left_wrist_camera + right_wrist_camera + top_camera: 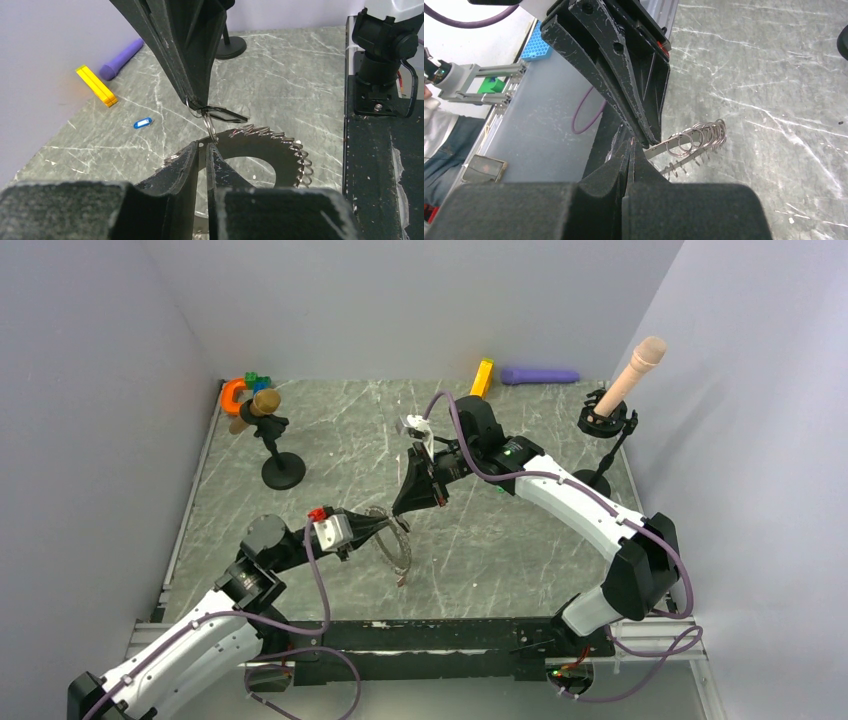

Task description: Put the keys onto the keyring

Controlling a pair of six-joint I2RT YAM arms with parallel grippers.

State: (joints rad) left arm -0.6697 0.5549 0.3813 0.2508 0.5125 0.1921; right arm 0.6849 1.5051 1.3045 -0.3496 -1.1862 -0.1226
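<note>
The left pincer (206,148) is clamped tight on the keyring (280,142) at mid-bench (300,75). The right pincer (194,101), closed, pinches the black-rimmed key (222,114) just above it. The blue key (143,122) lies well apart.

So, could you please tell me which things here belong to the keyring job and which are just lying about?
For the job:
keyring, held by the left gripper
black-rimmed key, held by the right gripper
blue key, on the table

Lying about:
yellow block
purple cylinder
orange horseshoe piece
</note>
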